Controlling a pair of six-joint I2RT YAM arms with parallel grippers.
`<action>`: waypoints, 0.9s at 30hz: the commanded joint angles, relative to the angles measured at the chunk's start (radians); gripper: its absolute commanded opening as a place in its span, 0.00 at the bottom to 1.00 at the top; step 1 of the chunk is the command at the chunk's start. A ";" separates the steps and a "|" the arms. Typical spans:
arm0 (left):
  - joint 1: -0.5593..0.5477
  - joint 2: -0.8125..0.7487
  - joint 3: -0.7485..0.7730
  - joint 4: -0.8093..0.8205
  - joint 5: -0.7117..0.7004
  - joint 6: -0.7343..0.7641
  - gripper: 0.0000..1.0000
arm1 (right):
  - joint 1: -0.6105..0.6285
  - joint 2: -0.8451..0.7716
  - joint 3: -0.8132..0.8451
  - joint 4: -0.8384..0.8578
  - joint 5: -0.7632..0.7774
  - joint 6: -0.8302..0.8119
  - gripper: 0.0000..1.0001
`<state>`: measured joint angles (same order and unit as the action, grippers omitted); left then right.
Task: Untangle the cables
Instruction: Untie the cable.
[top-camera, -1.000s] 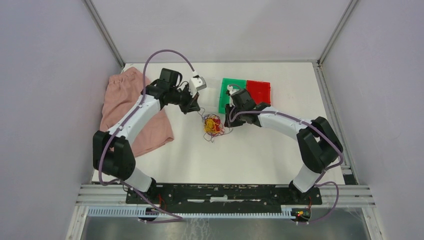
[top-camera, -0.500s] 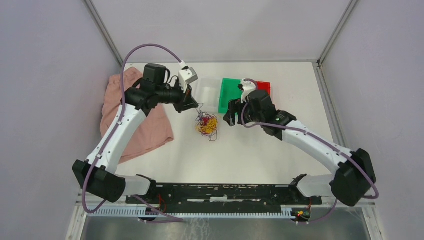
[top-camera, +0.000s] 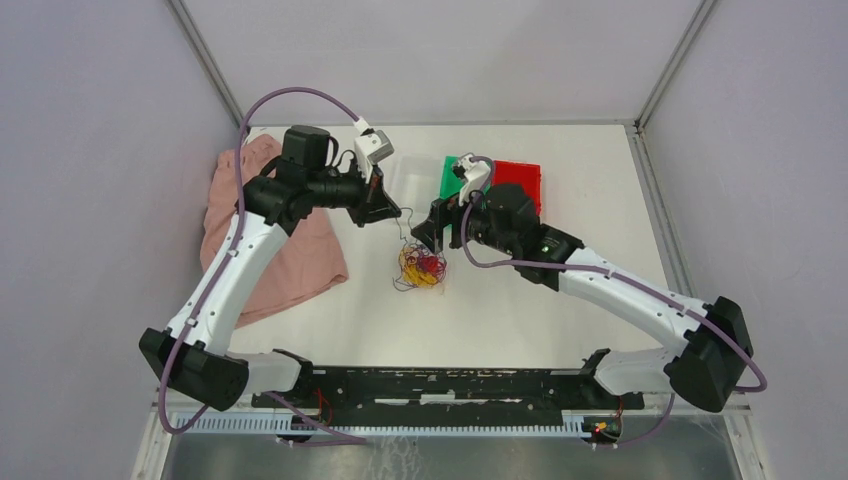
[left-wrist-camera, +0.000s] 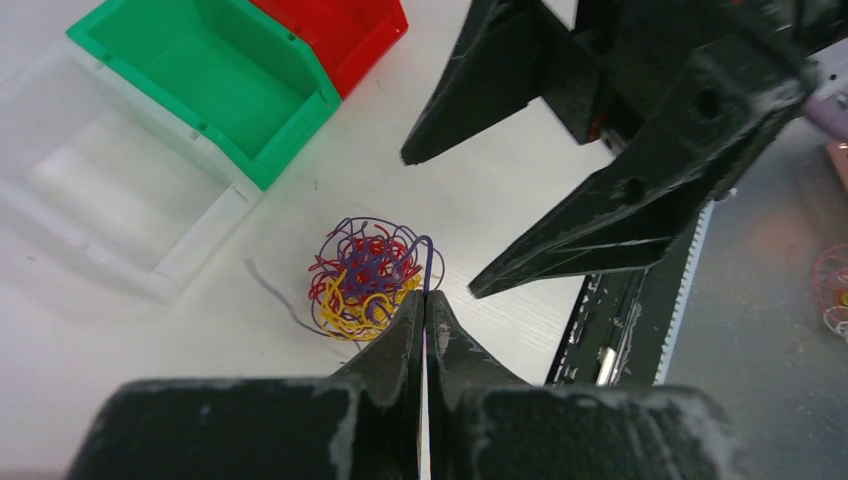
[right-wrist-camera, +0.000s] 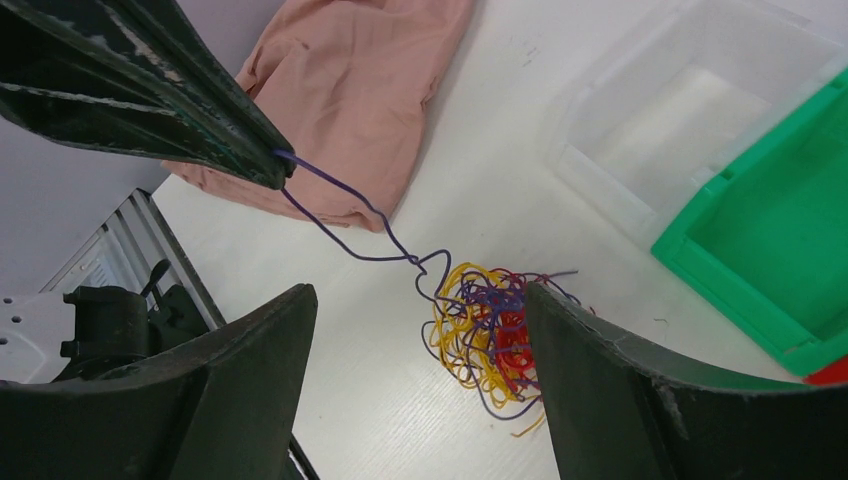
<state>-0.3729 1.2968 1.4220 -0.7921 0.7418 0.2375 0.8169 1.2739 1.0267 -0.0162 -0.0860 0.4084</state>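
The cables (top-camera: 420, 268) are a hand-sized tangle of red, yellow and purple wires hanging above the white table (top-camera: 520, 310). My left gripper (top-camera: 393, 213) hangs above and left of the tangle, shut on one purple wire (right-wrist-camera: 345, 215) that runs down into the tangle (right-wrist-camera: 485, 325). In the left wrist view its jaws (left-wrist-camera: 425, 300) are pressed together on that strand, with the tangle (left-wrist-camera: 368, 278) just beyond them. My right gripper (top-camera: 438, 228) hovers open just right of the left one, its fingers (right-wrist-camera: 250, 390) spread wide with the tangle below the gap and nothing held.
A pink cloth (top-camera: 310, 265) lies at the left of the table. A green bin (top-camera: 455, 175) and a red bin (top-camera: 520, 180) stand at the back, behind the right gripper. A clear bin (right-wrist-camera: 690, 120) sits beside the green one (right-wrist-camera: 770, 250).
My right gripper has opened wide and swung left, close to the left gripper. The left gripper keeps its hold on the purple wire; the tangle has shifted a little toward the near edge.
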 joint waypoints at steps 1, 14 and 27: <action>-0.007 -0.040 0.058 0.004 0.082 -0.062 0.03 | 0.011 0.051 0.077 0.083 0.031 0.026 0.82; -0.013 -0.025 0.137 -0.081 0.175 -0.027 0.03 | 0.022 0.215 0.148 0.110 0.184 0.074 0.76; -0.015 0.014 0.308 -0.110 0.231 -0.076 0.03 | 0.093 0.326 0.113 0.199 0.285 0.130 0.75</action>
<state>-0.3824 1.2980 1.6268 -0.9134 0.9092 0.2161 0.8696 1.5562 1.1294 0.0971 0.1371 0.5102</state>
